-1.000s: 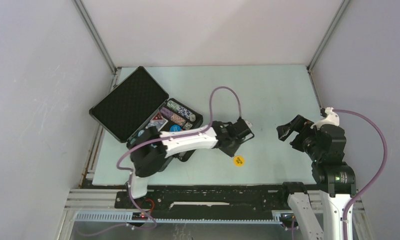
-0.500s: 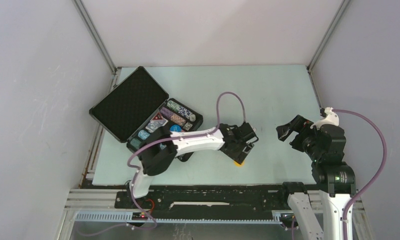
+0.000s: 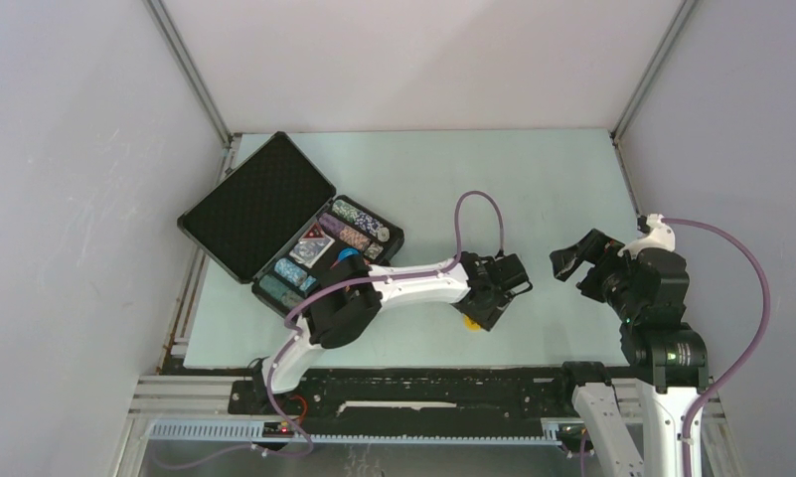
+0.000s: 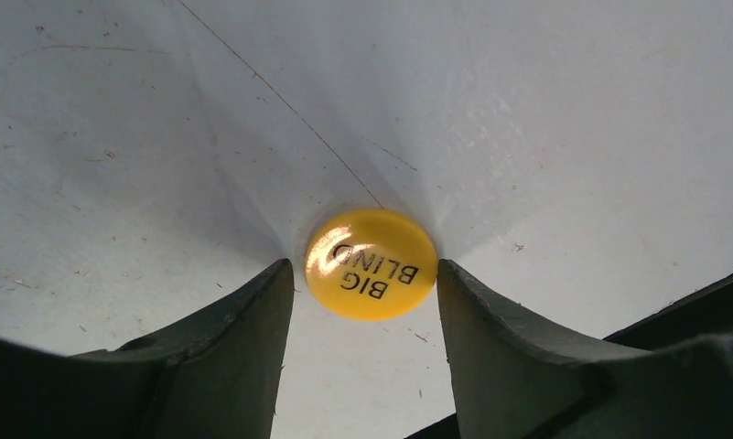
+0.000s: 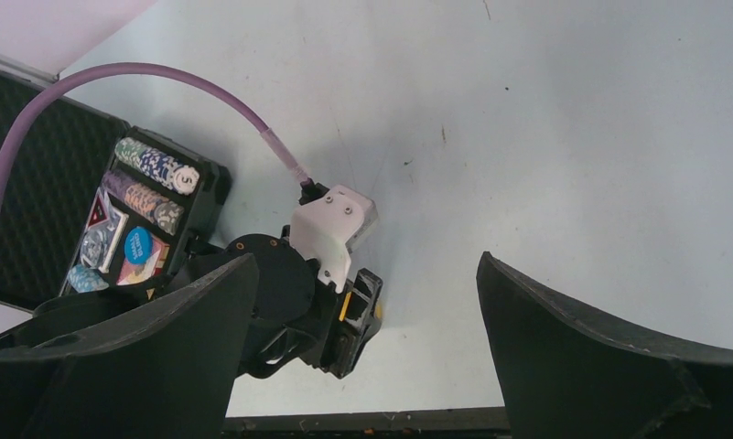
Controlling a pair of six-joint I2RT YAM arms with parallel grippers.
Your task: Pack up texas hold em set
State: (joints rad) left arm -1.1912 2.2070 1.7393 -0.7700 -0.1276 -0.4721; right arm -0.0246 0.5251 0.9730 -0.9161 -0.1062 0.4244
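The yellow "BIG BLIND" disc (image 4: 371,263) lies flat on the table, and my left gripper (image 4: 362,267) stands open over it with a finger (image 4: 239,352) on each side. From above, only a yellow sliver of the disc (image 3: 470,321) shows beside the left gripper (image 3: 490,301). At the left the black case (image 3: 257,204) stands open. Its tray holds rows of poker chips (image 3: 359,221), card decks (image 3: 314,244) and a blue disc (image 3: 349,254). My right gripper (image 3: 569,260) hangs open and empty to the right, above the table.
The left arm's purple cable (image 3: 478,214) loops above the table behind its wrist. The black rail (image 3: 423,388) runs along the near table edge. The right wrist view shows the left wrist (image 5: 330,265) and the open case (image 5: 33,165).
My left arm has swung right and toward the near edge, away from the case, coming down over the yellow disc with its jaws wider. The right arm has not moved.
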